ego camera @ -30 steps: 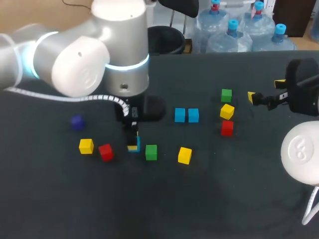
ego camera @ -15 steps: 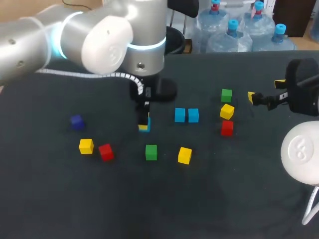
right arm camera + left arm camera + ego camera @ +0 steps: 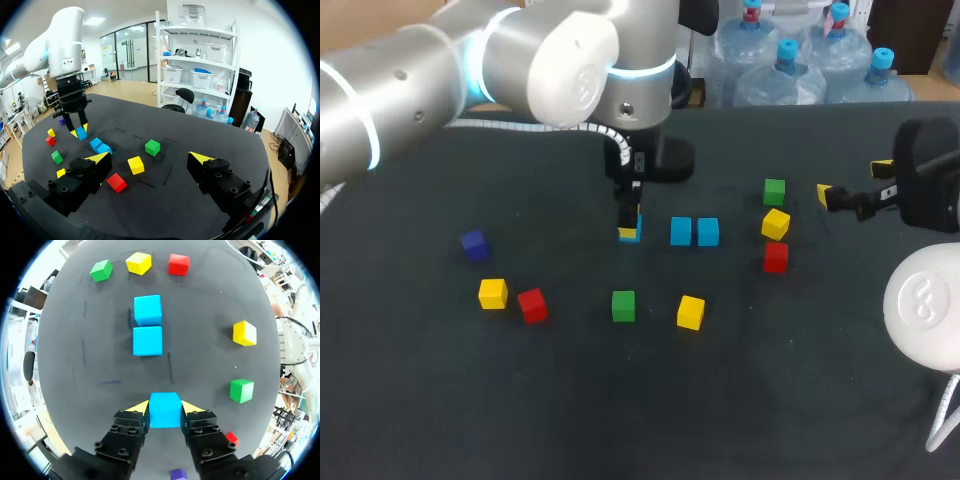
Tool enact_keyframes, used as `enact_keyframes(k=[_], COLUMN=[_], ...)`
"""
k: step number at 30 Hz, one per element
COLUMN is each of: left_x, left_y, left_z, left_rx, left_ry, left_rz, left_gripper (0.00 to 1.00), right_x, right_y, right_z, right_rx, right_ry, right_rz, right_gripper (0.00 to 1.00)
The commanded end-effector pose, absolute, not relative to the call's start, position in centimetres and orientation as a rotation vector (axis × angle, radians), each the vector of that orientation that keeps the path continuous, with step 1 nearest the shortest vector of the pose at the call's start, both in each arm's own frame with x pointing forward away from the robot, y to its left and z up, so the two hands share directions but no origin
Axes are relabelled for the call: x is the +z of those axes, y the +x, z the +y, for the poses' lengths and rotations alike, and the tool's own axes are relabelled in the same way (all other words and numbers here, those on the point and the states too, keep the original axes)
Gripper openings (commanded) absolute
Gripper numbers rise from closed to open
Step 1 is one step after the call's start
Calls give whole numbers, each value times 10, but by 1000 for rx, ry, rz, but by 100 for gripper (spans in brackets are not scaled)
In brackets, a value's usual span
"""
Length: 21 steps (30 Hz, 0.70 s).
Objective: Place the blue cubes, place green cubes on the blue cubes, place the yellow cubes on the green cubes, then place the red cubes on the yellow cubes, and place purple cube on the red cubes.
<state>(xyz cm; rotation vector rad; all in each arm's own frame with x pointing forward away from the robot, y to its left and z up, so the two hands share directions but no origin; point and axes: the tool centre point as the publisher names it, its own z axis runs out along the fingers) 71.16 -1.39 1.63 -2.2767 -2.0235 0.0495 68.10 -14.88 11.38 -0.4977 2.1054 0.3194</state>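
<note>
**Left gripper [image 3: 165,408].** The fingers are closed onto a blue cube [image 3: 165,411]. One yellow tip presses each of two opposite side faces, and the cube fills the gap between them. In the head view the left arm enters from the left and reaches to the middle of the table [image 3: 420,400], with the gripper pointing straight down. Whether the held cube touches the table cannot be determined.

**Cubes ahead of the left gripper.** A pair of blue cubes [image 3: 148,326] lies just ahead, one just beside the other and in line with the held cube. Beyond the pair, a far green cube [image 3: 101,270], a far yellow cube [image 3: 138,263] and a far red cube [image 3: 178,264] form a loose row.

**Cubes beside the left gripper.** To one side lie a near yellow cube [image 3: 244,333] and a near green cube [image 3: 241,390]. A near red cube [image 3: 532,305], a second near yellow cube [image 3: 493,293] and a purple cube [image 3: 474,244] lie well apart, towards the table's left.

**Right gripper [image 3: 150,159].** The fingers stand wide apart with nothing between them. The gripper hangs near the table's right edge, with the far cube group ahead of it.
</note>
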Motion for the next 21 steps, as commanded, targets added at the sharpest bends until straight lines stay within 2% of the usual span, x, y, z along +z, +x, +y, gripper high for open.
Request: enact_keyframes(k=[1, 21], left_x=[13, 3], left_y=[721, 715], left_z=[-21, -34], left_rx=[94, 157], left_ry=[-2235, -2164], left_rz=[-1988, -2096], left_gripper=[0, 0], right_x=[114, 114], right_y=[681, 681], right_z=[-150, -150], right_rx=[323, 323], right_ry=[-500, -500], right_rz=[2105, 2105], right_gripper=[100, 100])
